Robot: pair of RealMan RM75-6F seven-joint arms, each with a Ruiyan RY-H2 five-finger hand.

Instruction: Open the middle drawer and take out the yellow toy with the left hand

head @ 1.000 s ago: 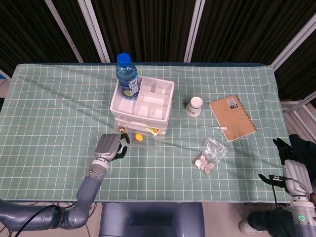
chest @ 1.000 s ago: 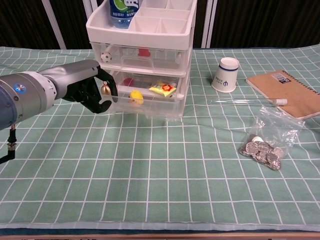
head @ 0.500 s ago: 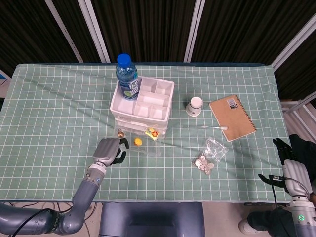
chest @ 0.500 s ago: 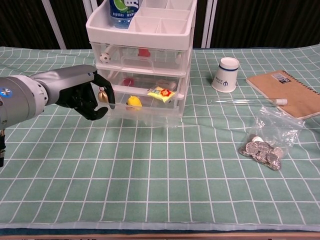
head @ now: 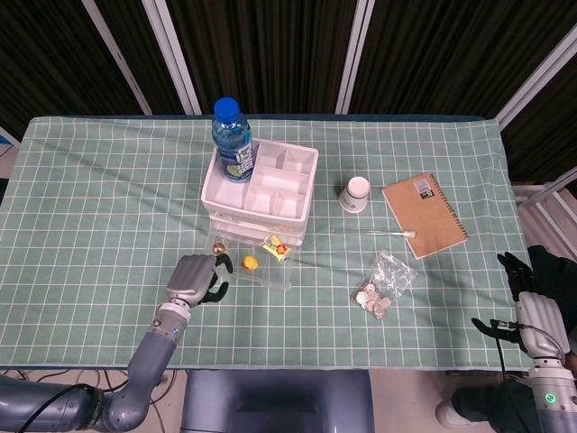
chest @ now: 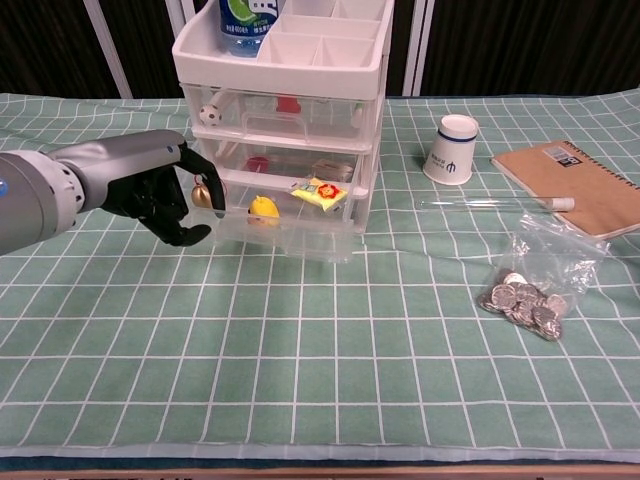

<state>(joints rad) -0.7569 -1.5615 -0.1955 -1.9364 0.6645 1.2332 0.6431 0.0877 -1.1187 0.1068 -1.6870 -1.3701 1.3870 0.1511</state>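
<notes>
yellow toy (chest: 264,207): small, rounded, lying in pulled-out middle drawer (chest: 285,229)
left hand (chest: 165,198): gripping drawer's left corner
right hand (head: 532,311): open, empty
labels: unreadable

Water bottle (head: 232,140) upright in organizer's top tray. Paper cup (head: 355,194) upside down, beside notebook (head: 424,215). Clear tube (head: 377,232) nearby, bagged coins (head: 380,284) below.

The middle drawer (chest: 290,215) of the white drawer unit (chest: 282,95) is seen pulled out toward the surface's front edge. A yellow toy (chest: 263,208) and a yellow packet (chest: 320,192) lie inside. The drawer's left corner is gripped by the left hand (chest: 160,195), fingers (chest: 196,180) curled.
</notes>
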